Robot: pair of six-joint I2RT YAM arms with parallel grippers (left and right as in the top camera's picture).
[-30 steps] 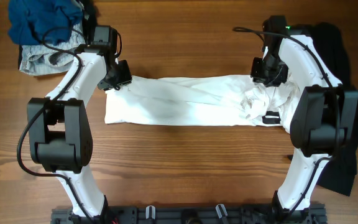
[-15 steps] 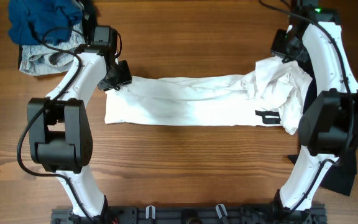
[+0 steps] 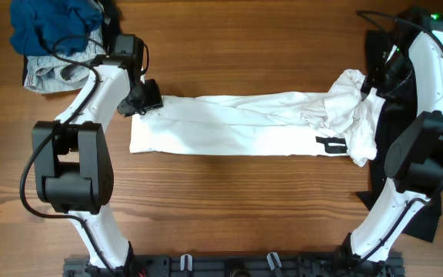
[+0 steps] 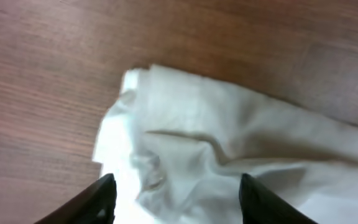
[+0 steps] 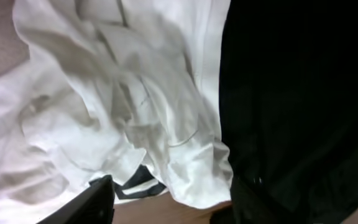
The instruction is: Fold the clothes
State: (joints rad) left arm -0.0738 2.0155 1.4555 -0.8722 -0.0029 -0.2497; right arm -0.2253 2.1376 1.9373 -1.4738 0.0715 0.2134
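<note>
Spreading wide, the left claw [image 3: 138,106] is open at the far-left corner of the shirt [image 3: 229,127]. Its wrist view shows both tips well apart low in the picture, with the rumpled white corner lying between and beyond them on the brown tabletop [image 3: 229,200]; no pinch on the cloth can be seen. The right claw [image 3: 372,83] is open too, at the far-right end of the shirt. Its tips stand well apart over the bunched fabric, the left tip above white cloth and the right tip above a black garment [image 5: 291,93]. From the left corner the shirt runs as a long band across the middle of the tabletop, fairly flat on the left and heaped in wrinkles on the right, where one flap reaches toward the far side and another hangs toward the near side. A small black mark [image 3: 331,144] shows near the shirt's near-right edge. The black garment lies along the right side of the tabletop, partly under the right arm and touching the shirt's right end. At the far-left corner, well apart from the shirt, a blue garment [image 3: 48,23] sits on a grey garment [image 3: 48,75].
</note>
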